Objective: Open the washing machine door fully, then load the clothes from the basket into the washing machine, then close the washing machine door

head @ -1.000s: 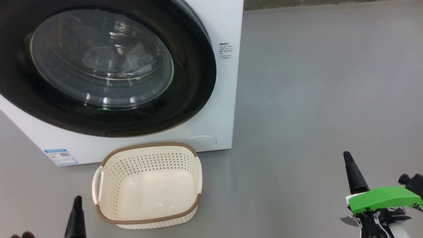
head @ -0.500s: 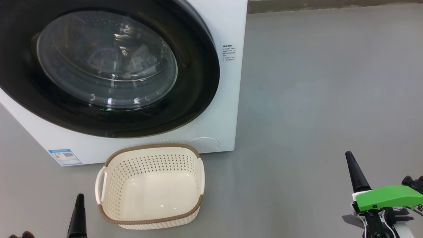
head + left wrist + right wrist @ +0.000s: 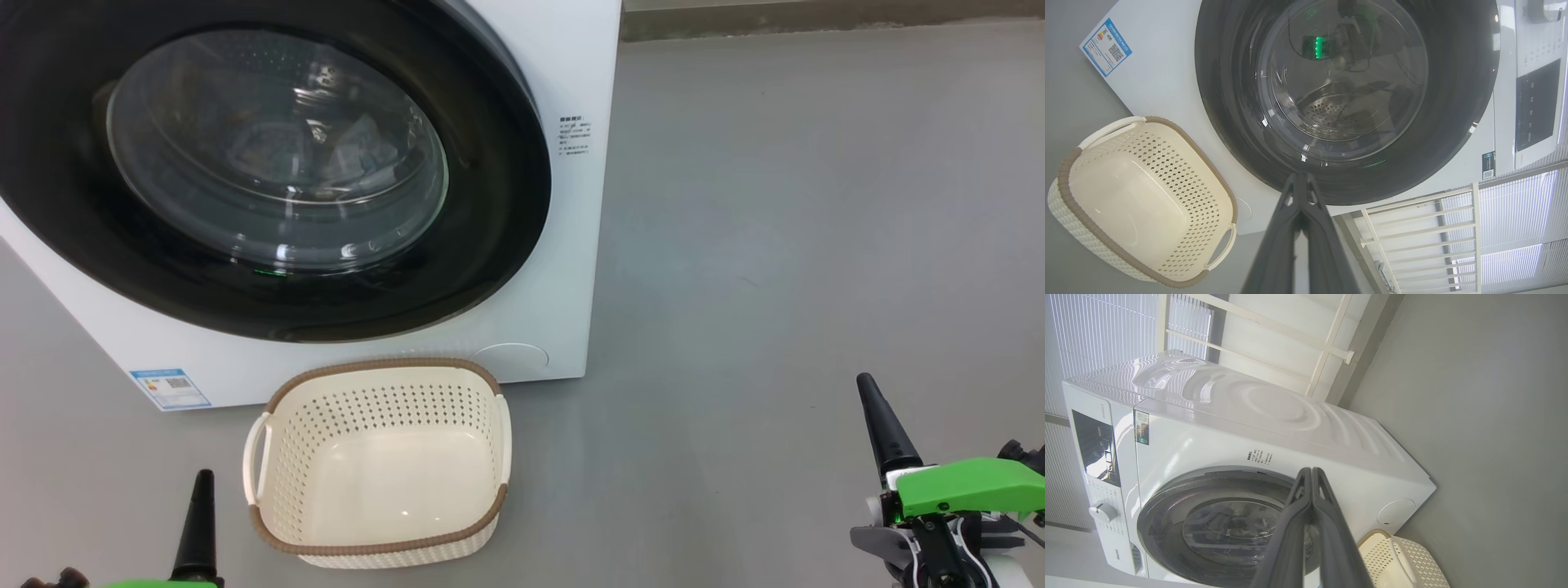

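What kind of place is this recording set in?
Probably a laundry corner or test room: a white front-loading washing machine on bare grey floor, an empty basket before it, window blinds behind.

The head camera has shifted, so the washing machine (image 3: pixel 571 65) and basket (image 3: pixel 382 364) sit slightly further right.

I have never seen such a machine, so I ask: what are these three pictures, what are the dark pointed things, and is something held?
It is a wheeled robot with two arms. One picture comes from a camera on its head, looking down; the other two come from cameras on its wrists, each looking along that arm's own tool. The dark points are the left tool and the right tool, each two fingers pressed together, holding nothing. On the grey floor stands a white washing machine with its round door closed, and before it a cream basket with nothing inside.
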Robot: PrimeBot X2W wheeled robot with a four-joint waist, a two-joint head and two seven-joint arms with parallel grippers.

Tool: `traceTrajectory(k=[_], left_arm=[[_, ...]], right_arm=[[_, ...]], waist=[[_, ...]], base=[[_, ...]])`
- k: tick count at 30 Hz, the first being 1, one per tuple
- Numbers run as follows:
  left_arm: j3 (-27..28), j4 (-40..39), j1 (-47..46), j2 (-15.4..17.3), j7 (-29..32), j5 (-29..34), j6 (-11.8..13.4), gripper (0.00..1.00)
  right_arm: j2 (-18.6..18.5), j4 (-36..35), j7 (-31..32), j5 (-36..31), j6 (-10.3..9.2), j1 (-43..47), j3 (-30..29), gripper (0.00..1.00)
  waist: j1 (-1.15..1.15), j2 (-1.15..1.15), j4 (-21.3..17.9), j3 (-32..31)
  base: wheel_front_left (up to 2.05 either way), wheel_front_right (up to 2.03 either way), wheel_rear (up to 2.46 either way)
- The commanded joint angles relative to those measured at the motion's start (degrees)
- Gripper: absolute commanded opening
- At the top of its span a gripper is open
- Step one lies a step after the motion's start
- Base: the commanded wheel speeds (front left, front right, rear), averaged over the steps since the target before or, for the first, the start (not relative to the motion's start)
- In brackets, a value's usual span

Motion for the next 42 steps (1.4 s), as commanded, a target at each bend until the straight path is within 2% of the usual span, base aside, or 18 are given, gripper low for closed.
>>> traceTrajectory(k=[1, 30, 42], left_arm=[[1.7, -0.9, -2.4, 0.4, 0.6, -1.8, 0.0, 0.0], [2.4, -0.9, -4.0, -0.8, 5.4, -18.5, 0.0, 0.0], [2.4, -0.9, -4.0, -0.9, 5.5, -19.0, 0.0, 0.0]], right_arm=[[-0.3, -1.8, 0.5, 1.9, 0.01, -0.2, 0.2, 0.0], [1.1, -2.6, 5.3, 16.2, 0.01, 0.1, -2.9, 0.0], [1.2, -2.6, 5.6, 16.5, 0.01, 0.1, -3.1, 0.0]], waist=[[0.0, 0.0, 0.1, -0.1], [0.0, 0.0, 1.5, -1.3], [0.0, 0.0, 1.5, -1.3]], base=[[0.0, 0.0, 0.0], [0.0, 0.0, 0.0], [0.0, 0.0, 0.0]])
